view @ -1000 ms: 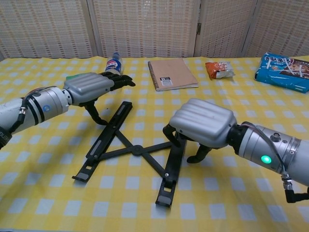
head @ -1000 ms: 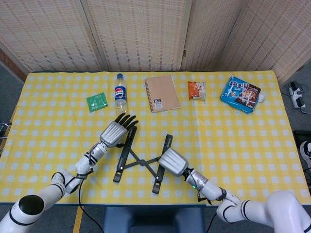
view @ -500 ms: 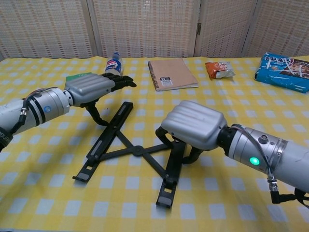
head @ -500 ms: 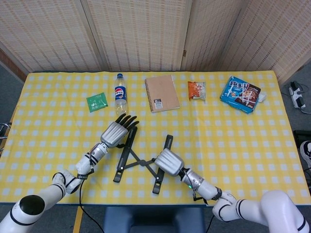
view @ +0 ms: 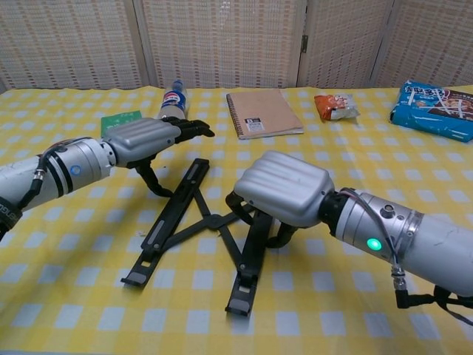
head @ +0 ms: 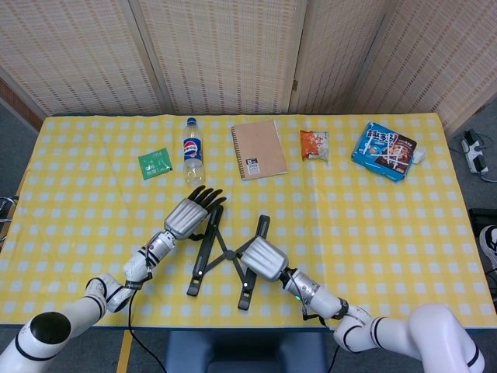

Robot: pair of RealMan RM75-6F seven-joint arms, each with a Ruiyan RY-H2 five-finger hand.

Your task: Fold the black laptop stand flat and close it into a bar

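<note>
Here my right hand (view: 284, 194) curls over the laptop stand (head: 225, 252) at frame centre; left hand (view: 148, 140), fingers extended, touches its rail. Uneven pushing could skew it.

Along the far side of the yellow-checked counter (head: 388, 233) lie a green packet (head: 155, 163), a Pepsi bottle (head: 192, 149), a brown spiral notebook (head: 258, 149), an orange snack bag (head: 314, 144) and a blue snack package (head: 384, 151), each apart from the others.
</note>
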